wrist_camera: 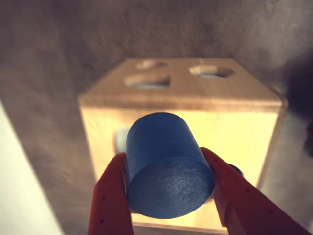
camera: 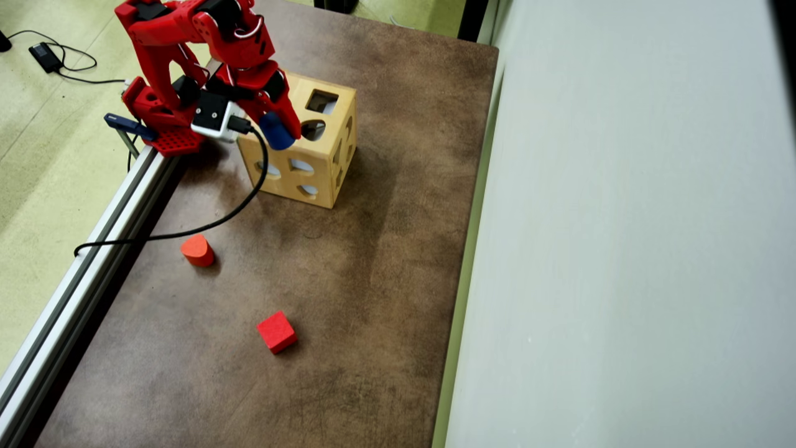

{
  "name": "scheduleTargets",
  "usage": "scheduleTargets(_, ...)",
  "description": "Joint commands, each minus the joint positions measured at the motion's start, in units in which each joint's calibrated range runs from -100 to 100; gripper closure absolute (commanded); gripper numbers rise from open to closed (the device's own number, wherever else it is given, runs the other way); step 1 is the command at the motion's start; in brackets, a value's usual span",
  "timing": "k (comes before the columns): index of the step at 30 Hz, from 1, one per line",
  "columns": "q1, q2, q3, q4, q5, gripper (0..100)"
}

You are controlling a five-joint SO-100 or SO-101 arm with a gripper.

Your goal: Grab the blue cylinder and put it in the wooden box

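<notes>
The blue cylinder [wrist_camera: 168, 164] fills the lower middle of the wrist view, clamped between my two red fingers [wrist_camera: 115, 196], its flat round end facing the camera. My gripper [wrist_camera: 168, 191] is shut on it. Behind it stands the wooden box [wrist_camera: 195, 93], a light-wood cube with shaped holes in its top. In the overhead view the gripper [camera: 278, 134] holds the blue cylinder [camera: 275, 132] over the near-left part of the wooden box's [camera: 323, 168] top, beside a round hole. The cylinder is off the table.
A red-orange rounded block [camera: 198, 250] and a red cube [camera: 277, 331] lie on the brown table [camera: 373, 280]. An aluminium rail [camera: 93, 261] runs along the table's left edge, with a black cable [camera: 205, 227] trailing from the wrist. A pale wall [camera: 622, 249] borders the right.
</notes>
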Motion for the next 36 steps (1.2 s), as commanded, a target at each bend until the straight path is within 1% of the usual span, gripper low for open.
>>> scheduleTargets(1,-4.6,-7.5,6.2,0.3,-0.3,94)
scheduleTargets(6,-7.5,-14.5,12.2,0.3,-0.4,94)
scheduleTargets(12,-7.8,-19.3,17.9,0.2,0.1,94)
scheduleTargets(21,-8.0,-18.9,19.8,-0.3,0.2,94)
scheduleTargets(28,-13.4,-18.6,19.8,-0.4,0.2,94)
scheduleTargets(36,-14.1,-18.4,19.8,-0.4,0.2,94)
